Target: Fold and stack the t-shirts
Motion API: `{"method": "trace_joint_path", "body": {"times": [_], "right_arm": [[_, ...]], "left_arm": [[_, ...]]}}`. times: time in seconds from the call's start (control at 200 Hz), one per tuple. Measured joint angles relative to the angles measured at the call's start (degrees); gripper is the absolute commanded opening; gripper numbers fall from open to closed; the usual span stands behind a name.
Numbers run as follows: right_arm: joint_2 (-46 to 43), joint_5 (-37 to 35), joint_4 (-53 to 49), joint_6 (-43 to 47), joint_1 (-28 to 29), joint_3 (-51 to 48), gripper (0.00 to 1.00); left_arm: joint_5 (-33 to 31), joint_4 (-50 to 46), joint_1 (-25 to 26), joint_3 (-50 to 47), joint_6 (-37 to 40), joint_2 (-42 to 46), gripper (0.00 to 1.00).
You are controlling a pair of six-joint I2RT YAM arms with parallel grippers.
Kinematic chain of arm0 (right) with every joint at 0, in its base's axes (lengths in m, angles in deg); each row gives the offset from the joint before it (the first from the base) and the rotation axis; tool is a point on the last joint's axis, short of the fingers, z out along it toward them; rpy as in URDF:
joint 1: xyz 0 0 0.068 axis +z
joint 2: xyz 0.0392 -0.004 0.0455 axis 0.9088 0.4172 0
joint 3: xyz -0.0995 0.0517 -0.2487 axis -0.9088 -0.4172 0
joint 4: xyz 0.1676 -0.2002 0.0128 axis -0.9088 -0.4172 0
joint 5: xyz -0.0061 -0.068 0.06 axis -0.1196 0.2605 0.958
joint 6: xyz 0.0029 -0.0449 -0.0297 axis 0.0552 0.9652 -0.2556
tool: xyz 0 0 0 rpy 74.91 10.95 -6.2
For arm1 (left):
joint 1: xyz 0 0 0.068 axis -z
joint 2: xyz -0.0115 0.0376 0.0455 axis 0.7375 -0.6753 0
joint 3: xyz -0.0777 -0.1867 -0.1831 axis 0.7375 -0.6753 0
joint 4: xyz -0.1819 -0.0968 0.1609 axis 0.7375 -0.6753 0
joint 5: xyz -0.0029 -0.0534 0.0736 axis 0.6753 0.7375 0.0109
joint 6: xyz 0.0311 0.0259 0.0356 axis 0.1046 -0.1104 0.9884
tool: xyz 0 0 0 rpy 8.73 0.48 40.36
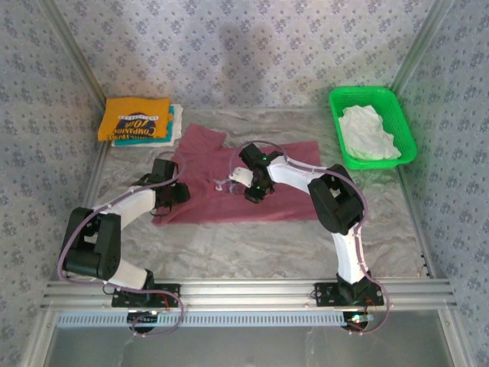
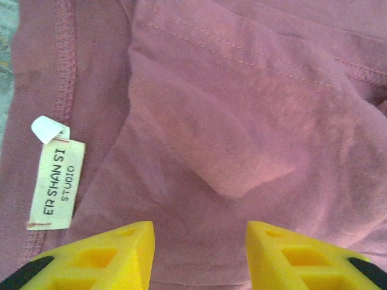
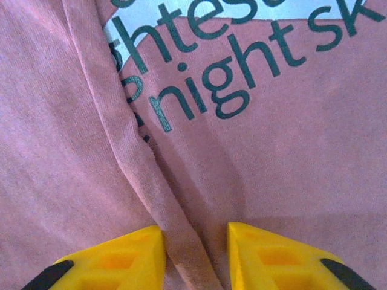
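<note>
1. The maroon t-shirt (image 1: 206,200) lies spread mid-worktop (image 1: 252,245), not yet folded. At the back left a yellow-orange t-shirt (image 1: 137,115) sits folded on a teal one (image 1: 175,122). A white t-shirt (image 1: 368,131) waits in the green basket (image 1: 342,107) at the back right.
2. The step in hand looks like taking hold of the maroon shirt for its first fold.
3. The right gripper (image 3: 190,238) is down on the chest. It stands narrowly apart, astride a raised ridge of cloth (image 3: 130,139) beside the dark lettering (image 3: 242,84). A sliver of gap shows on one side, so the ridge does not look pinched yet.
4. The left gripper (image 2: 199,232) hovers moderately wide over the shirt's left part, near the sewn brand label (image 2: 56,184). It holds nothing.
5. To do this well:
   - Close the right gripper squarely on the ridge, so that it catches both layers and not only the top skin.
   - Set the left gripper on a hem or seam, not on loose mid-cloth.
6. Lift both sides evenly and low, since one-sided pulling would likely drag the shirt askew.
7. Lay the fold flat and smooth it before moving the shirt to the stack.
</note>
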Motion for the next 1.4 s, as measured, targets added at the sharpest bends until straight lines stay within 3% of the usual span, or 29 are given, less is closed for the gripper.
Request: {"method": "trace_joint_path", "body": {"times": [0.365, 1.004, 1.404], "right_arm": [[0.0, -0.4, 0.6, -1.6, -2.7, 0.0, 0.31], [0.0, -2.4, 1.7, -4.2, -7.0, 0.0, 0.40], [-0.1, -3.5, 0.9, -6.6, -13.4, 1.4, 0.43]], "left_arm": [[-0.2, 1.2, -2.1, -2.3, -0.2, -0.1, 0.44], [-2.4, 4.8, -3.6, -2.1, -1.5, -3.4, 0.44], [-2.8, 5.2, -3.6, -2.1, -2.4, -3.5, 0.43]]}}
